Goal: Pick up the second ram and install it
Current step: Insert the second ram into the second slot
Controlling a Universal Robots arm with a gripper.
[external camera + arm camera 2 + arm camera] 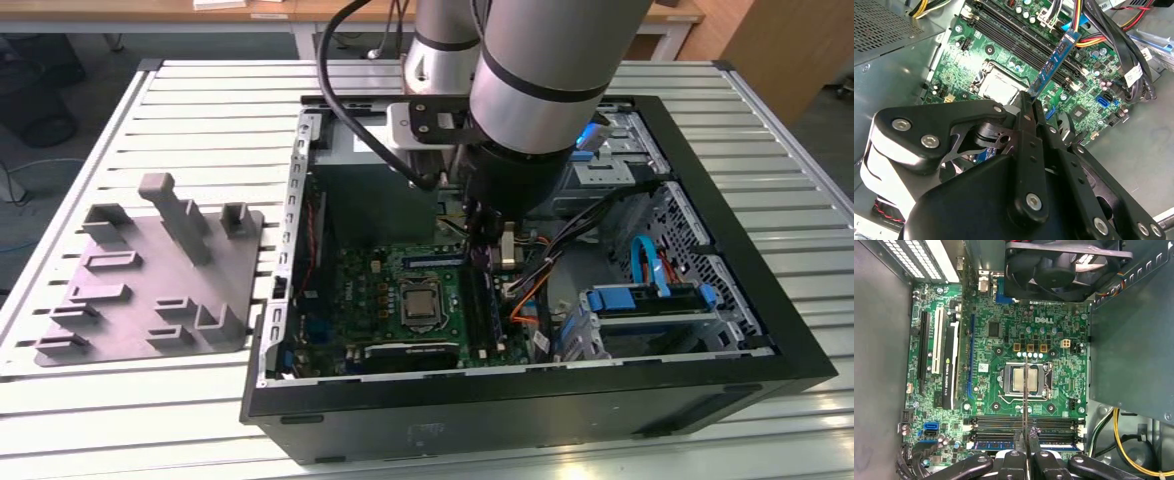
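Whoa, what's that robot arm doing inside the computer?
The robot's gripper is pinching a thin ram stick by one end, inside the open computer case. It holds the stick above the green motherboard, near the long memory slots, and it isn't pushed into a slot yet. A grey fixture sits outside the case.
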